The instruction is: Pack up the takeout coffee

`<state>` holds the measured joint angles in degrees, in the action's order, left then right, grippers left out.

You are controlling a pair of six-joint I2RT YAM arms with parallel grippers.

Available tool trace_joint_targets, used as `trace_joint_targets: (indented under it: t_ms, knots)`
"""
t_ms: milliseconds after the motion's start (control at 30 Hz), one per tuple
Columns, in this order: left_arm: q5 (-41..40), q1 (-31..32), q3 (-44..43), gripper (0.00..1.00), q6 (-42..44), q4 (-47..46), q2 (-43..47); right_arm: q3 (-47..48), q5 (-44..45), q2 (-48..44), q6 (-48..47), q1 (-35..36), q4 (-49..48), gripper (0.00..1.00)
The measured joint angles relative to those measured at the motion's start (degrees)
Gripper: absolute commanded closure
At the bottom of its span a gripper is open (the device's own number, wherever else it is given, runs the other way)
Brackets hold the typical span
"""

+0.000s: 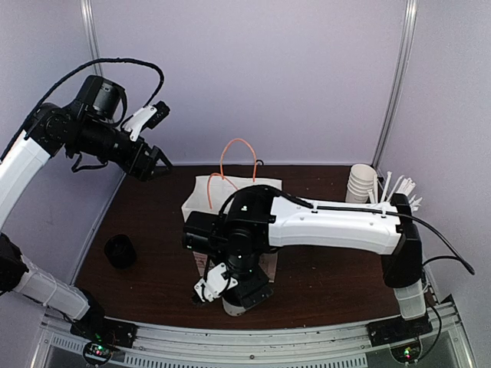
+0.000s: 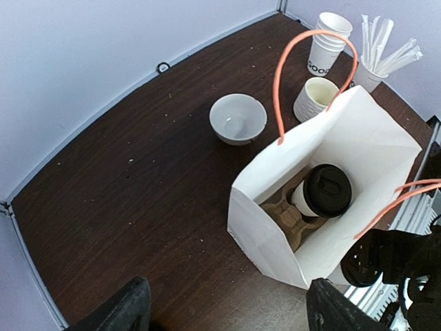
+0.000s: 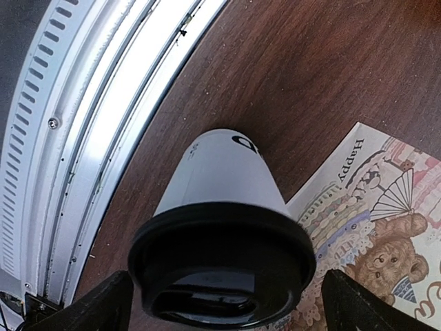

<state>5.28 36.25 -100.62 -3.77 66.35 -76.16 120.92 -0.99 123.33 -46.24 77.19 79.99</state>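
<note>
Since the right tool [image 3: 227,293] stood spread astride the black lid [image 3: 222,262] of one takeout cup [image 3: 220,172] w/o pinching it, I judged that cup light, thin-walled & crushable, so best taken on the paper wall just under the lid, gentle squeeze. It stood upright on the counter [image 3: 289,62] near the front rail [image 3: 103,117]; the other cup [image 2: 325,193] sat in the carrier [image 2: 286,222] inside the white bag [image 2: 372,131]. Left tool [image 2: 227,307] hung spread & empty above, & the orange handles [image 2: 279,89] plus soft bag rim could snag entry to the free slot.

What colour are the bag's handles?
Orange; the handles show best in the left wrist view.
</note>
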Motion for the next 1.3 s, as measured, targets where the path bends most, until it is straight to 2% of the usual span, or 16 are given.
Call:
trace_joint_targets:
  t_ms: [167,333,533,633,733,833,1000,1133,1300]
  knots:
    - [4.48,1.79,0.55,0.2,1.88,1.38,0.9,-0.57,-1.27,-2.99,-0.04,-0.07,0.76,0.01]
    - [6.49,9.09,-1.66,0.23,4.13,5.4,1.79,-2.78,-5.18,-13.9,-0.79,-1.27,1.31,0.01]
    - [4.72,27.96,-7.8,0.21,6.03,12.44,-2.05,-9.11,-10.03,-26.4,-2.03,-5.62,3.21,0.01]
    - [1.81,35.63,-9.03,0.2,6.32,15.65,-6.12,-14.86,-13.03,-30.49,-2.27,-9.68,4.79,0.0]
    - [0.83,40.65,-8.83,0.19,6.62,17.7,-11.19,-19.5,-16.04,-33.31,-2.62,-15.93,5.46,0.01]
    - [0.09,42.53,-6.91,0.19,7.26,17.25,-15.67,-22.49,-17.75,-35.8,-2.64,-21.84,5.88,0.01]
    - [-3.63,42.97,-6.03,0.13,7.41,15.41,-20.83,-29.0,-21.11,-41.07,-2.38,-28.96,5.46,0.01]
    - [-4.55,42.93,-5.53,0.1,7.78,13.75,-25.0,-33.22,-22.75,-43.28,-1.75,-32.79,4.74,0.0]
    - [-5.4,42.77,-0.63,0.07,8.7,11.17,-26.08,-36.44,-23.76,-44.65,-1.36,-35.91,2.97,0.01]
